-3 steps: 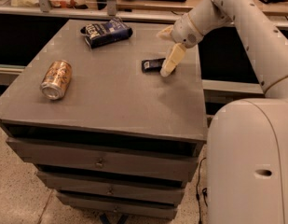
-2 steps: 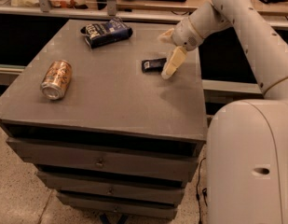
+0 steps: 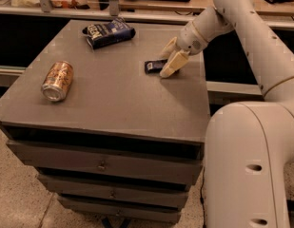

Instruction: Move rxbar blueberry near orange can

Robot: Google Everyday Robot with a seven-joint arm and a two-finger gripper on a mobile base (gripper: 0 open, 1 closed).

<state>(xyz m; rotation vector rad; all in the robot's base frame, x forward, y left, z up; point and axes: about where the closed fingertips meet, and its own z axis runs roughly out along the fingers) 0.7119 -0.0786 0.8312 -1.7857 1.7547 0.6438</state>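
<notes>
The rxbar blueberry (image 3: pixel 153 66) is a small flat dark navy wrapper lying on the grey tabletop right of centre. My gripper (image 3: pixel 169 60) reaches in from the right and sits at the bar's right end, its pale fingers (image 3: pixel 172 65) straddling that end low over the table. The bar's right end is hidden behind the near finger. The orange can (image 3: pixel 57 80) lies on its side near the table's left edge, far from the bar.
A larger puffy dark blue bag (image 3: pixel 109 33) with white lettering lies at the back of the grey table (image 3: pixel 113 108). Drawers sit below the front edge. My white arm and base (image 3: pixel 246 165) fill the right side.
My gripper has shifted slightly left and down onto the bar's right end. The bar, can and bag have not moved.
</notes>
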